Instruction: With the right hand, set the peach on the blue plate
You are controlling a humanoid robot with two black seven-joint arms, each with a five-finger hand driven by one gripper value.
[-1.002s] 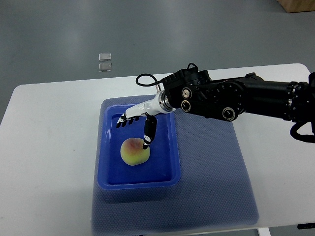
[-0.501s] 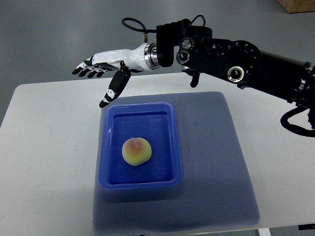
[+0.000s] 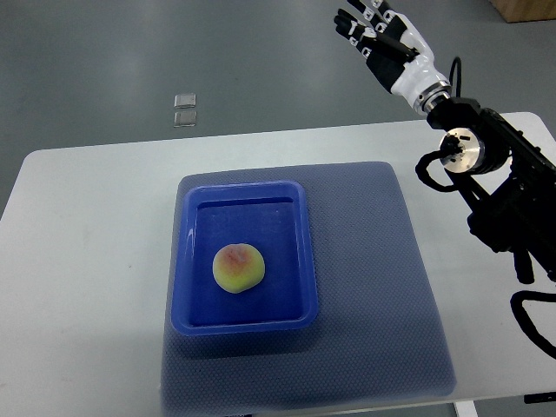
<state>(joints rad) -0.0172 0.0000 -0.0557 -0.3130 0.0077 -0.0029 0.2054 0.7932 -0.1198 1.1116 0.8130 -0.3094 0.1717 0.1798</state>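
Resting inside the blue plate [image 3: 300, 261], left of its centre: the peach [image 3: 238, 268], round, no clear long axis, reddish blush facing up and toward the far side. Plate is a rectangular tray, long side running away from the robot, on a blue mat [image 3: 373, 278] on the white table [image 3: 87, 261]. Nothing over or beside the fruit. Right hand [image 3: 387, 39] raised beyond the table's far edge, right of its middle, fingers spread, empty. Two small clear squares [image 3: 184, 109] on the floor beyond.
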